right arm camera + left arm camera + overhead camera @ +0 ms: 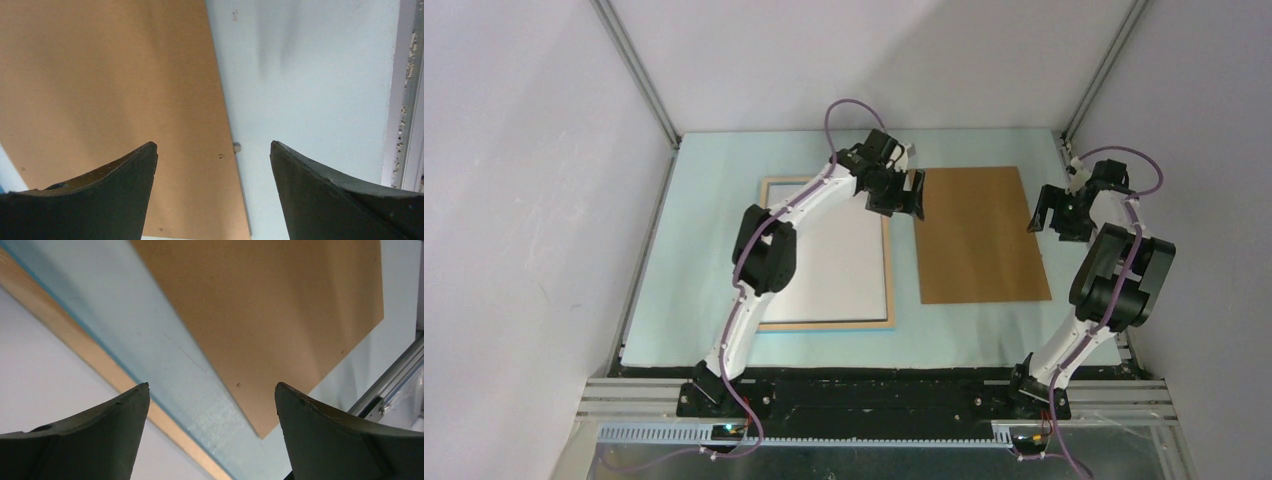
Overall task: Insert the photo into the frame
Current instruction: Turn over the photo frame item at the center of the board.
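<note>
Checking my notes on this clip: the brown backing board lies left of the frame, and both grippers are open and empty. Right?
Not quite: the brown backing board lies right of the frame, not left, as the top external view shows. The left gripper and right gripper are indeed open and empty.

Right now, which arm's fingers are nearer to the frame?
Left. The left fingers hang over the gap just beside the right edge of the frame, near its far corner. The right fingers are beyond the brown board, at its right edge.
</note>
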